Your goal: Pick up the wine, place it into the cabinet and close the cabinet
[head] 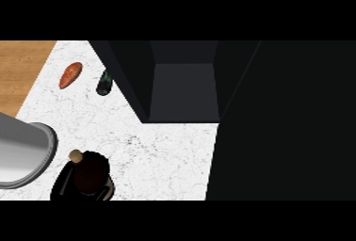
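Note:
The wine bottle (89,170) is dark maroon with a tan cork top and shows at the lower left of the head view, over the white marble counter (160,155). My left hand (66,181) is black and curls round the bottle's lower part, hiding it. A grey, rimmed object stands at the left edge. The dark cabinet (184,89) stands open at the top middle, its grey inner floor visible, well to the upper right of the bottle. My right hand does not show.
An orange-red sweet potato (70,75) and a dark green cucumber (104,83) lie on the counter left of the cabinet. The open cabinet door (285,122) covers the right side as a black panel. A wooden surface (21,70) borders the counter at the upper left.

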`<state>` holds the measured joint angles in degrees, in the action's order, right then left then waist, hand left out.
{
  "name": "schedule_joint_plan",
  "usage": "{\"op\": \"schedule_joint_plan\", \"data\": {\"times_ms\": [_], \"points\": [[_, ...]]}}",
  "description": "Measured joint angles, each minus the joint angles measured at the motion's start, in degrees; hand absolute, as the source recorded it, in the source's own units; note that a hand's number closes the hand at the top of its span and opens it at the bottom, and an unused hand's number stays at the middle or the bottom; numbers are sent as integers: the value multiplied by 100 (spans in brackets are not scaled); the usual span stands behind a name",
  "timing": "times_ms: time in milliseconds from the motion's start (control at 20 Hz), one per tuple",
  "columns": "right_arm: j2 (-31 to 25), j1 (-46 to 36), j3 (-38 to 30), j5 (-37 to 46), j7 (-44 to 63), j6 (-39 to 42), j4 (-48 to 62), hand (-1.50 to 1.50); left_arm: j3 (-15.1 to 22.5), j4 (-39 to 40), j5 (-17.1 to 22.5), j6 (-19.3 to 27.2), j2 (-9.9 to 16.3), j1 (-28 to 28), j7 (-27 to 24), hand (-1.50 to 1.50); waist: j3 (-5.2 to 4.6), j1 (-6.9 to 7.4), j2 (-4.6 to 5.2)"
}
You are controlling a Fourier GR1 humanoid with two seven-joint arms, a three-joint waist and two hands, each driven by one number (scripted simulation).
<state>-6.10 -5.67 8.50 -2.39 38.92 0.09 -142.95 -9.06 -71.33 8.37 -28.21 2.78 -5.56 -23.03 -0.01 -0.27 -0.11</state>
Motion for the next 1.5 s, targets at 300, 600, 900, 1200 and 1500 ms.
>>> {"op": "schedule_joint_plan", "data": {"times_ms": [300, 600, 900, 1200, 1500], "points": [[28, 132, 21, -8, -173, 73, 11, -150, -488, 695, -229, 462, 391, 743, -564, 150, -2, -34, 7], [11, -22, -188, -26, -152, 106, 41, -150, -535, 745, -472, 840, 406, 869, -1225, 150, 0, 2, 5], [13, 11, -165, -40, -66, 139, 14, -150, -546, 86, -298, 933, 360, 818, -1213, 150, 2, 16, -3], [57, 70, -184, -60, -71, 175, 26, -150, -230, -1168, 160, 897, 105, 712, -67, 150, 5, 30, -12], [123, 110, -70, -47, -61, 147, 17, -150, 204, -2281, 180, 1224, -119, 629, 909, 150, 4, 23, -9]]}}
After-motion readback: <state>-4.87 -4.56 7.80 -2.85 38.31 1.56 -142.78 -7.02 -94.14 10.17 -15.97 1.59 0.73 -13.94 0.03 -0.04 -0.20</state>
